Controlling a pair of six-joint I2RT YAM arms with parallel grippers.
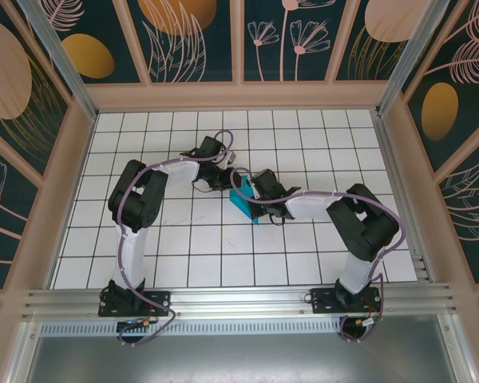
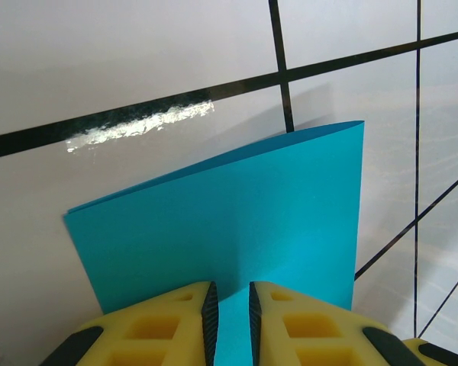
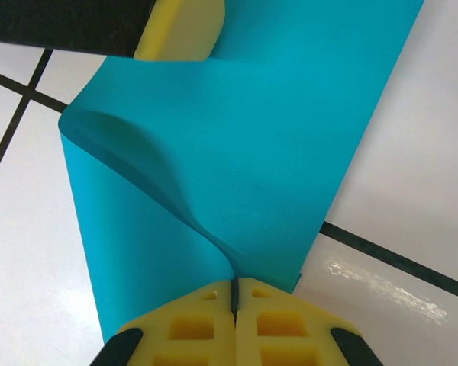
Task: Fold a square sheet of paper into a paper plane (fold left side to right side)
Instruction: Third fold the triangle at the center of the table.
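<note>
While the left gripper (image 2: 230, 324) sits part open over the folded square sheet of paper (image 2: 229, 221), the right gripper (image 3: 234, 305) clamps its edge.

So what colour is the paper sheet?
Plain teal-blue paper sheet, unmarked; clearest in the right wrist view.

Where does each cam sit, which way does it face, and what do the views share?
Top external: above and behind the bases, looking down on the gridded table; both arms, left gripper, right gripper.
Left wrist: on the left wrist, facing along its yellow fingers at the folded sheet of paper.
Right wrist: looking along the right gripper, shut on the sheet; the left arm's finger sits top left.
Shared: teal sheet, grid tiles.
</note>
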